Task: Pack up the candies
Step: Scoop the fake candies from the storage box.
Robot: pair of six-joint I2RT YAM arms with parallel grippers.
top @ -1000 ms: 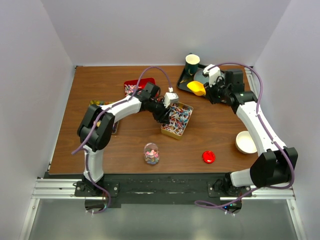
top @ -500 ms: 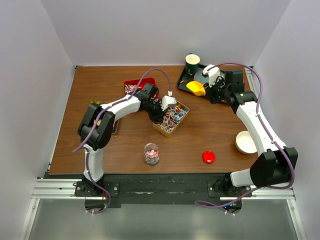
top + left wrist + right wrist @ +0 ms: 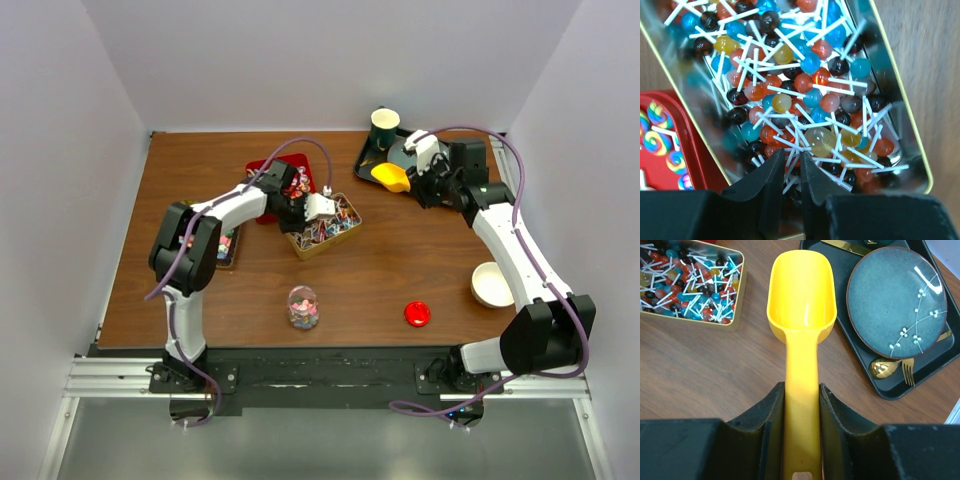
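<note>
A gold tin (image 3: 340, 235) (image 3: 902, 125) full of round lollipops (image 3: 811, 64) with white sticks lies mid-table. My left gripper (image 3: 307, 218) (image 3: 791, 155) reaches over the tin's near wall into the pile. Its jaws are almost together. Just left of the tin is a red tray (image 3: 268, 166) (image 3: 695, 165) of swirl candies. A clear jar (image 3: 303, 307) with mixed candies stands near the front. My right gripper (image 3: 421, 181) (image 3: 802, 390) is shut on the handle of an empty yellow scoop (image 3: 391, 177) (image 3: 801, 300), held above the table at the back right.
A black tray (image 3: 372, 150) (image 3: 875, 380) at the back holds a blue plate (image 3: 897, 295), gold cutlery and a green cup (image 3: 385, 125). A red lid (image 3: 417, 314) and a white bowl (image 3: 492, 284) sit front right. Another candy tray (image 3: 226, 248) lies under the left arm.
My left gripper closed in the tin and pulled it left and back toward the red tray, turning it. The right arm and scoop have not moved.
</note>
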